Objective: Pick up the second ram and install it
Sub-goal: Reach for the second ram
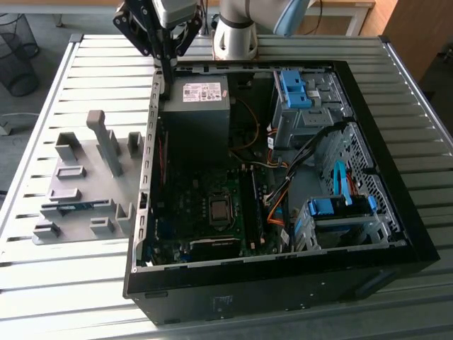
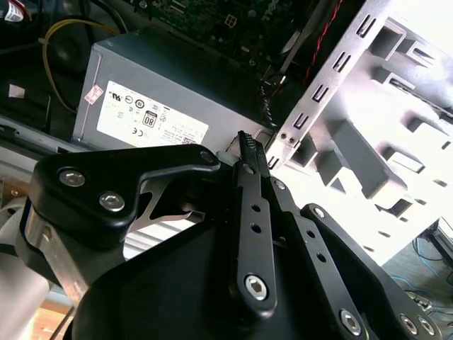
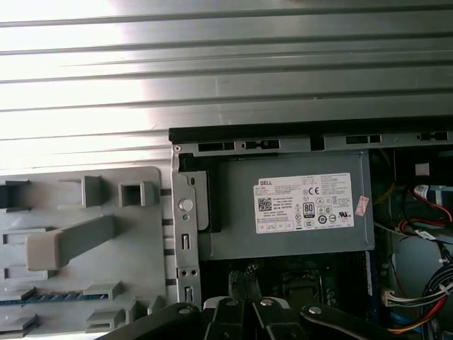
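Observation:
The second ram (image 1: 68,207) is a thin blue stick lying in a slot of the grey fixture (image 1: 71,159), to the exterior view's left of the open computer case (image 1: 396,212). The first wrist view shows the ram (image 3: 44,297) as a blue strip with dark chips on the fixture (image 3: 141,234). My gripper (image 1: 165,86) hangs over the case's far left corner, by the power supply (image 1: 195,113), well away from the ram. Its thin black fingers are shut with nothing between them in both wrist views (image 2: 249,150) (image 3: 242,278).
Inside the case lie the motherboard (image 1: 205,212) with long memory slots (image 1: 249,205), loose cables (image 1: 279,195) and drive bays with light-blue clips (image 1: 340,207). The case's metal side wall (image 1: 147,163) stands between the fixture and the motherboard. A slatted metal table (image 1: 71,283) carries everything.

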Tool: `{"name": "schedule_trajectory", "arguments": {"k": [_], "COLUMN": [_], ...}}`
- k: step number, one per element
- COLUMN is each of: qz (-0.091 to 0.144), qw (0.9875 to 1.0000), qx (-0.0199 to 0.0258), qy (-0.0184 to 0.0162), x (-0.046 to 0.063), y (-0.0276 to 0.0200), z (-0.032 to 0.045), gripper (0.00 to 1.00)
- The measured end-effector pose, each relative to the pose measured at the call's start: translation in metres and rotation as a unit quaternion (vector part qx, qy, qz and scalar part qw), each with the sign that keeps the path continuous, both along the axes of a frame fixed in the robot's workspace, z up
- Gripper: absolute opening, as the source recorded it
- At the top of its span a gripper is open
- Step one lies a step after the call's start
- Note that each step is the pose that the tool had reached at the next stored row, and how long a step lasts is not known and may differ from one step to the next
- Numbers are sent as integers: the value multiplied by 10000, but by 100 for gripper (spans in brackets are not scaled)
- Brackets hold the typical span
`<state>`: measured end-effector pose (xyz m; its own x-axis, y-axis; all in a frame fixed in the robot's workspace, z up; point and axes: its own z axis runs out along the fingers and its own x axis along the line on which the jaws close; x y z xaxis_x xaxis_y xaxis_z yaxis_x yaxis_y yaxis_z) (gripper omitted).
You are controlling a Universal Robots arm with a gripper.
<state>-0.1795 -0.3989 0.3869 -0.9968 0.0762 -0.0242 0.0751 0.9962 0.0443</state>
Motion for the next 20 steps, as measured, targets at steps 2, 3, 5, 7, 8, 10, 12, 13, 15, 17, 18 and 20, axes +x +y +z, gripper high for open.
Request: {"name": "schedule_trajectory", "arguments": {"k": [2,3,5,7,8,10,12,13,15,17,18,20], "qz": [0,0,0,0,0,0,0,0,-1,0,0,0], "qw": [10000,10000,10000,10000,10000,10000,10000,10000,10000,10000,10000,10000], "qx": [0,0,0,0,0,0,0,0,0,0,0,0], "qy": [0,0,0,0,0,0,0,0,0,0,0,0], "x": [-10,-15,-25,-34,-39,-49,-59,-64,-74,-83,-88,-97], "y": [0,0,0,0,0,0,0,0,0,0,0,0], "z": [-2,-3,-4,-6,-7,-9,-11,-11,-13,-15,-16,-18], "gripper": [10,10,10,10,10,10,10,10,10,10,10,10]}}
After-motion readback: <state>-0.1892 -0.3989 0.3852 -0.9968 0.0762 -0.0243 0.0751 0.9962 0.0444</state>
